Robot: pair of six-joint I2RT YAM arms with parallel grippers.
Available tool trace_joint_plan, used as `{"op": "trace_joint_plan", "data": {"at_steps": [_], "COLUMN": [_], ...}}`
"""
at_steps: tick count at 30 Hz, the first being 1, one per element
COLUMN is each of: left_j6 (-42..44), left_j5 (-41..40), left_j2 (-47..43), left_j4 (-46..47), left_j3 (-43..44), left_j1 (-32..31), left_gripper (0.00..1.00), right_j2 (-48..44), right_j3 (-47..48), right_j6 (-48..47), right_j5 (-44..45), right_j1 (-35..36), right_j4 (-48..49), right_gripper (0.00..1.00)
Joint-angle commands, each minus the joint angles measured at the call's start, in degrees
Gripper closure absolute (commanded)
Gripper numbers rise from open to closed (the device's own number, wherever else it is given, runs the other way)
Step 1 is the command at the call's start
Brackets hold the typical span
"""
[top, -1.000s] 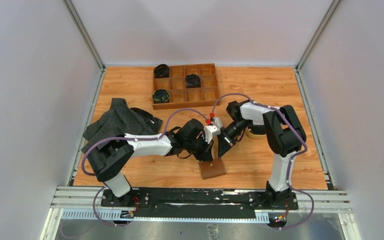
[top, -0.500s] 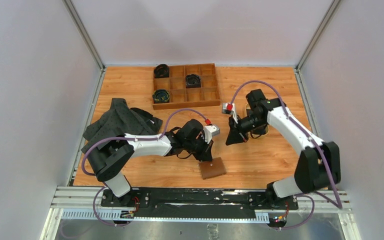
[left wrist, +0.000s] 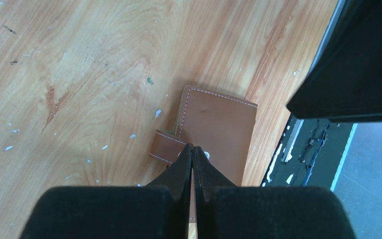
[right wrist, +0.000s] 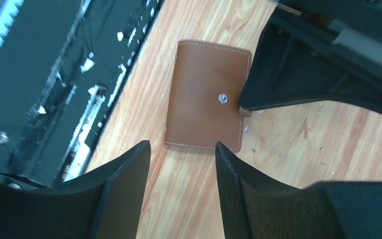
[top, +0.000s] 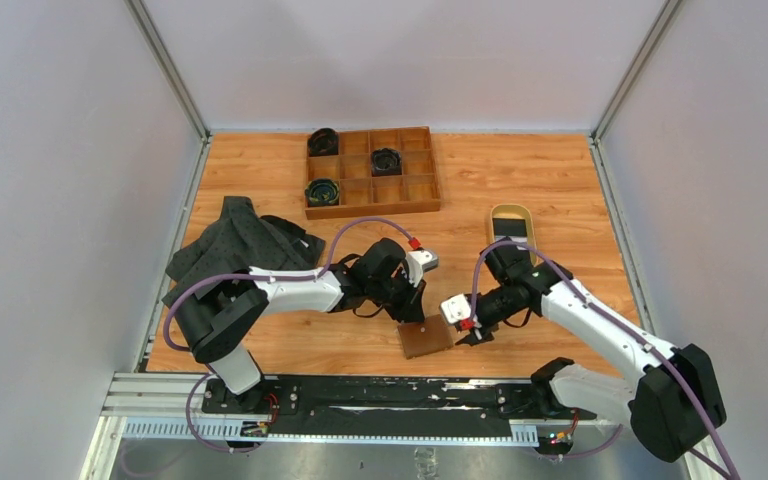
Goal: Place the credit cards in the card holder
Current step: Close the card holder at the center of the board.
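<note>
Lying shut at the 6 o'clock edge of the table [top: 560,180], the single card holder [top: 425,338] has its snap stud [right wrist: 223,98] facing up. No sleeve shows, so I judge that opening it is the step in hand.

The left gripper [left wrist: 192,148] comes in from the holder's 11 o'clock with its fingers pressed together. Their tips sit on the one strap [left wrist: 165,146], just beside the stud. That looks like pinning the holder flat or working the flap, though I cannot tell whether any leather is pinched between them.

The right gripper [right wrist: 181,149] hangs at the holder's 3 o'clock with its two fingers spread and nothing between them. It is aimed at the holder's free edge, probably to take hold there.

Farther out, at 1 o'clock from the holder, one tan oval dish [top: 511,214] stands well apart. The credit cards [top: 509,228] show only as a dark flat patch inside it, and their number cannot be counted.

At 10 o'clock lies one dark cloth [top: 240,245]. Farthest, at 12 o'clock, one wooden tray [top: 372,172] holds three dark round coils [top: 386,160].
</note>
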Motion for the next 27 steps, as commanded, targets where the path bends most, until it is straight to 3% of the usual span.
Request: {"op": "trace_joint_plan", "data": {"at_steps": [1, 20, 27], "left_j6": [-0.1, -0.5, -0.7], "left_j5": [0.6, 1.3, 1.3], "left_j2": [-0.7, -0.2, 0.3], "left_j4": [-0.3, 0.2, 0.3], "left_j3": [-1.1, -1.0, -0.9], "left_j1": [0.5, 0.5, 0.6], "left_gripper": [1.0, 1.0, 1.0], "right_j2": [-0.8, 1.2, 4.4], "right_j3": [-2.8, -6.9, -8.3], "right_j6": [-2.4, -3.3, -1.1], "right_j5": [7.6, 11.8, 14.1], "right_j1": [2.3, 6.1, 13.0], "right_j4": [7.7, 13.3, 16.5], "right_gripper": [0.46, 0.45, 0.45]}}
